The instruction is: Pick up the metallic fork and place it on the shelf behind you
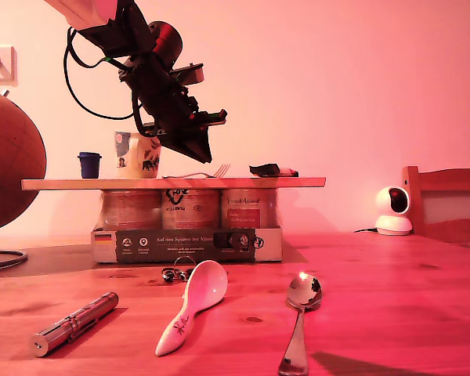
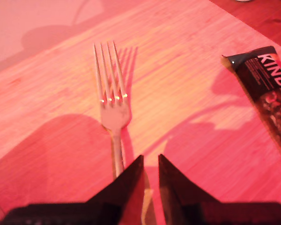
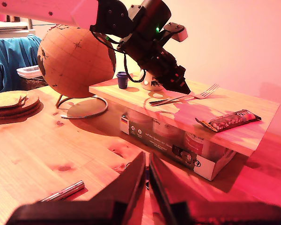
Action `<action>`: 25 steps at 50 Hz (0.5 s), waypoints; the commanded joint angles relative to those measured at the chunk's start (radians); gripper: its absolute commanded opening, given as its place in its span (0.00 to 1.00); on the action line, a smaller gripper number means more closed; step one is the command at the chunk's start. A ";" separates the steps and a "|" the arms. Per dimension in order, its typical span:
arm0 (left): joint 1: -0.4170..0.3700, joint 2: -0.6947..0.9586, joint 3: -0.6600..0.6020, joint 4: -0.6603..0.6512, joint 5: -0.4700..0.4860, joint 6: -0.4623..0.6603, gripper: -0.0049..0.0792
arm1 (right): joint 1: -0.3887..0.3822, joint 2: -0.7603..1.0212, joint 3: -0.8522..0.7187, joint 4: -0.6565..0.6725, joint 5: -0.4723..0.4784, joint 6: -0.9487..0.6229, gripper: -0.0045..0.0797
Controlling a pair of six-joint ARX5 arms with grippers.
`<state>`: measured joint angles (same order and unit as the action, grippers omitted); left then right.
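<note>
Nearest the exterior camera: metal spoon (image 1: 300,319), white ceramic spoon (image 1: 191,306) and stubby metal torch (image 1: 76,322), all lying on the broad wooden tabletop (image 1: 392,298).

Cork globe (image 3: 74,60) on its wire stand, at the exterior view's left edge.

Shelf (image 1: 172,183): long light-wood plank resting on a row of jars (image 1: 189,208) in a dark printed carton (image 1: 184,244).

My first gripper (image 2: 150,160) hangs just above the shelf, jaws nearly together with a narrow gap, pinching nothing; fork handle runs just beside one fingertip (image 2: 131,173).

My second gripper (image 3: 146,161) is low over the tabletop, jaws almost pressed together, empty.

On the shelf: patterned mug (image 1: 139,154), KIND snack bar (image 2: 269,91), small blue cup (image 1: 88,164).

Metallic fork (image 2: 111,96) lies flat on the shelf, tines pointing away from my first gripper, well apart from the snack bar.
</note>
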<state>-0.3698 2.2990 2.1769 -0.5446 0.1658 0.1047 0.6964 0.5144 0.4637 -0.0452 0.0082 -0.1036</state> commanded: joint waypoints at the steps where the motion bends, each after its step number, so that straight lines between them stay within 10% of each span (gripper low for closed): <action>1: 0.006 0.083 -0.048 -0.037 0.010 -0.026 0.15 | 0.006 0.002 0.010 0.008 0.000 -0.002 0.04; 25: 0.021 0.037 0.060 -0.094 0.002 -0.026 0.15 | 0.006 0.002 0.010 -0.023 -0.001 -0.002 0.04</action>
<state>-0.3580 2.2990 2.2158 -0.6205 0.1638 0.0910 0.6964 0.5144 0.4637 -0.0738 0.0078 -0.1036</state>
